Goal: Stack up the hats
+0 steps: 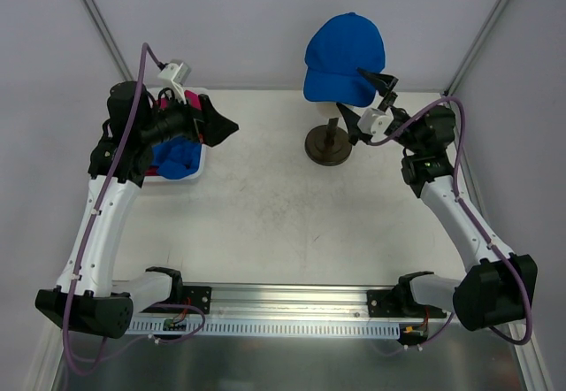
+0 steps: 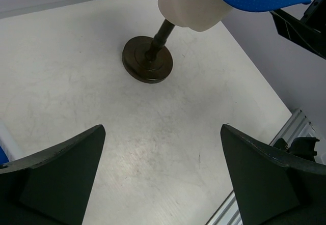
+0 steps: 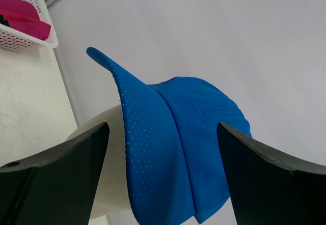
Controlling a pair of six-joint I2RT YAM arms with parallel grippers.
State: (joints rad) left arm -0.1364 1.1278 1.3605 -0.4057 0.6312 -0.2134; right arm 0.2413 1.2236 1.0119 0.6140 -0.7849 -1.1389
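We judge the stacking barely begun: one blue hat [image 1: 345,55] sits on the cream mannequin head [image 3: 116,184], whose dark stand [image 1: 329,146] is near the far edge of the table [image 1: 265,223], right of the middle. No second hat lies over it yet, so the rest of the pile is yet to be built.

The right gripper [image 3: 163,125] hangs beside that hat with its fingers spread wide. The hat's brim and crown lie between them, and we see no contact and nothing held.

The white basket [image 3: 20,40] stands at the left edge, toward the far left corner. In it we see pink fabric [image 3: 23,24] and a bundle of blue fabric [image 1: 177,157], probably the hats left to stack. We cannot count them.

The left gripper [image 2: 163,128] is over bare table just right of the basket, fingers fully apart and holding nothing.
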